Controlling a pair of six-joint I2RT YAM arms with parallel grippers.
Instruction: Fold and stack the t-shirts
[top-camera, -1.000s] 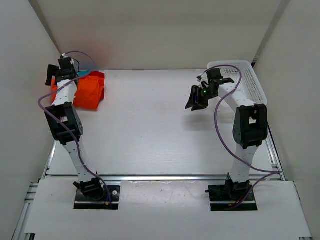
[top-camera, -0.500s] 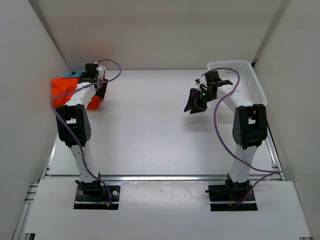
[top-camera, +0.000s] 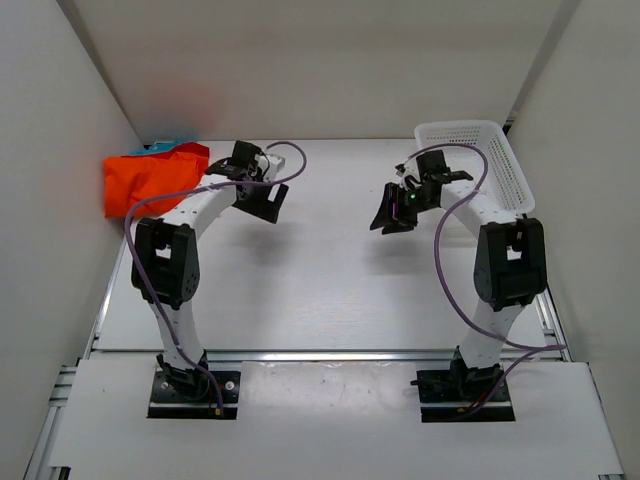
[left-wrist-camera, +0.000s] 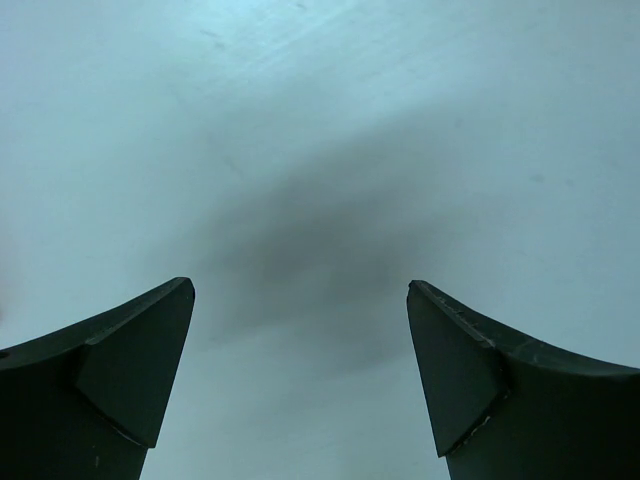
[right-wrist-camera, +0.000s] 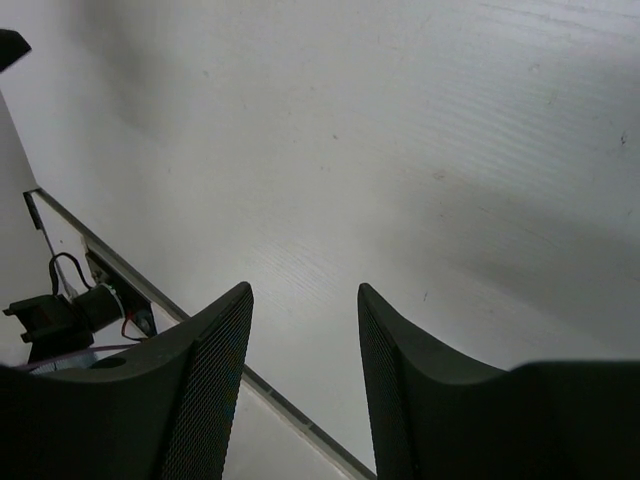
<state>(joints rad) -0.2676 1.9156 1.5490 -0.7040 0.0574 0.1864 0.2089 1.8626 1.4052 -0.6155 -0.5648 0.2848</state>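
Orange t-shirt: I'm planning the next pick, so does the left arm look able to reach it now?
Probably yes: the orange t-shirt lies uncovered at far left, and only bare table separates it from the open, empty left claw.

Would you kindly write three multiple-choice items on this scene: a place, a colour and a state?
1. Where do the t-shirts lie? A near right corner; B far left corner; C dead centre.
2. What colour is the mesh basket? A white; B black; C green.
3. How is the left gripper? A shut on cloth; B shut, empty; C open, empty.
Key: 1 B, the pile sits far left in the top view; 2 A, its mesh is white; 3 C, its jaws stand wide apart with nothing between.
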